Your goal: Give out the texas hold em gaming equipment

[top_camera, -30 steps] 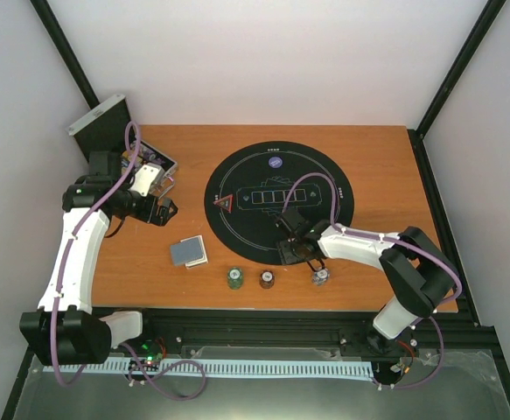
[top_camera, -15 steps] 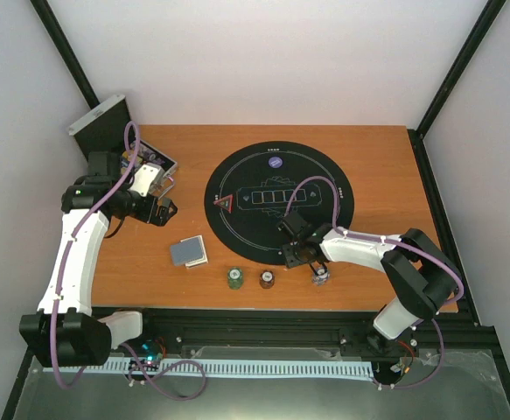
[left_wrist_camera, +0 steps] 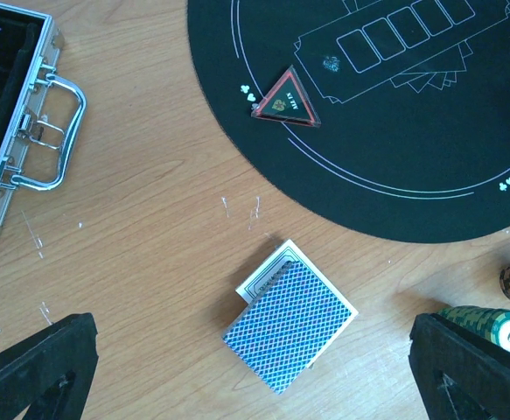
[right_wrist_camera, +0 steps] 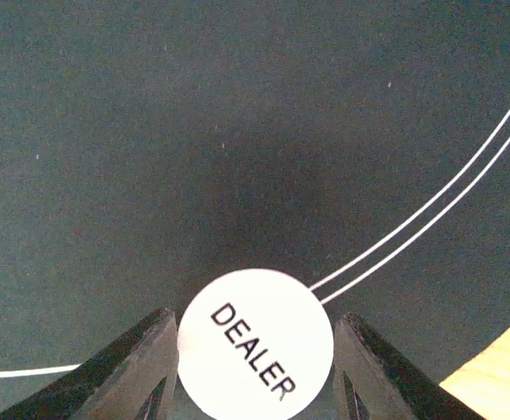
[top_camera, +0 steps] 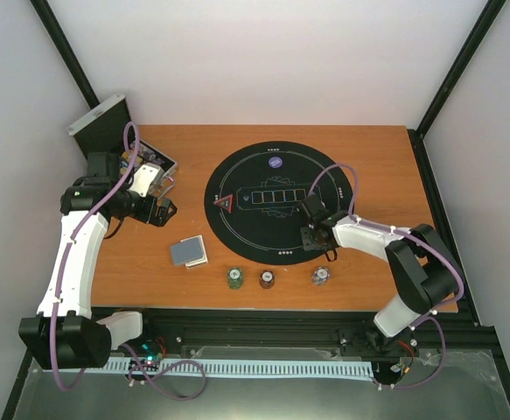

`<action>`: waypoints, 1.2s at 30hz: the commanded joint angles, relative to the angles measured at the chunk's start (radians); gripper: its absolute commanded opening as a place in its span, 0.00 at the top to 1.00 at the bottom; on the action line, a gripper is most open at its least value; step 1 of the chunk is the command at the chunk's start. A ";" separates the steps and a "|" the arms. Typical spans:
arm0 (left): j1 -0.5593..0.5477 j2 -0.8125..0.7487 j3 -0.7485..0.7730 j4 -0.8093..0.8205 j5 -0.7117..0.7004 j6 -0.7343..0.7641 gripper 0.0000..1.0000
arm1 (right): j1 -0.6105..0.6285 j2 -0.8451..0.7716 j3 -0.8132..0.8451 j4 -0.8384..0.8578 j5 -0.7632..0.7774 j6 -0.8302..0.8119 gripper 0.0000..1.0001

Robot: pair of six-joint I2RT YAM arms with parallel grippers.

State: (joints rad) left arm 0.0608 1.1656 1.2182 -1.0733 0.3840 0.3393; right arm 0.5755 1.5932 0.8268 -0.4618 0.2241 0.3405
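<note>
A grey-blue-backed deck of cards [top_camera: 188, 251] lies on the wood left of the mat, also in the left wrist view [left_wrist_camera: 294, 325]. My left gripper [top_camera: 163, 210] hangs open and empty above it [left_wrist_camera: 253, 359]. My right gripper [top_camera: 311, 234] is shut on a white DEALER disc [right_wrist_camera: 255, 354] over the black mat's front right part [right_wrist_camera: 255, 325]. A red triangle marker [top_camera: 224, 202] and a purple button disc [top_camera: 277, 161] lie on the mat. Green [top_camera: 235, 278], brown-red [top_camera: 267, 278] and purple-white [top_camera: 321, 276] chip stacks stand in a row in front of the mat.
The round black mat [top_camera: 263, 232] fills the table's middle. The silver metal case [top_camera: 106, 131] stands open at the back left, its handle facing the left gripper [left_wrist_camera: 53, 131]. The table's front edge runs just below the chip stacks.
My right gripper has moved right and back from the mat's front edge onto the mat, away from the purple-white chip stack. The left arm has not moved.
</note>
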 commanded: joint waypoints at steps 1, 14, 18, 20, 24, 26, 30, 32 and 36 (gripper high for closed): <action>0.005 -0.012 0.035 -0.021 -0.003 0.020 0.00 | -0.022 0.038 0.044 -0.001 0.040 -0.005 0.50; 0.005 -0.012 0.042 -0.022 -0.004 0.029 0.00 | -0.089 0.063 0.072 -0.002 0.000 0.005 0.40; 0.005 -0.009 0.037 -0.019 -0.007 0.030 0.00 | -0.050 0.010 0.051 -0.038 0.014 0.028 0.32; 0.005 -0.007 0.037 -0.015 -0.004 0.025 0.00 | -0.027 -0.014 0.051 -0.057 0.030 0.040 0.31; 0.005 -0.008 0.038 -0.011 -0.001 0.020 0.00 | 0.058 -0.069 0.065 -0.103 0.068 0.070 0.29; 0.005 -0.010 0.038 -0.011 -0.003 0.022 0.00 | 0.127 -0.093 0.091 -0.124 0.067 0.088 0.27; 0.005 -0.009 0.035 -0.009 -0.021 0.022 0.00 | 0.272 -0.126 0.201 -0.185 0.064 0.130 0.24; 0.005 -0.006 0.030 -0.004 -0.038 0.019 0.00 | 0.350 -0.117 0.258 -0.210 0.055 0.152 0.22; 0.005 0.009 0.016 0.012 -0.086 0.003 0.00 | 0.508 -0.047 0.370 -0.260 0.044 0.183 0.13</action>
State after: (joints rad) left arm 0.0608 1.1664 1.2194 -1.0718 0.3485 0.3500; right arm 0.9592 1.5043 1.1076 -0.6506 0.2752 0.4686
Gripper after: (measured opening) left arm 0.999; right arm 0.839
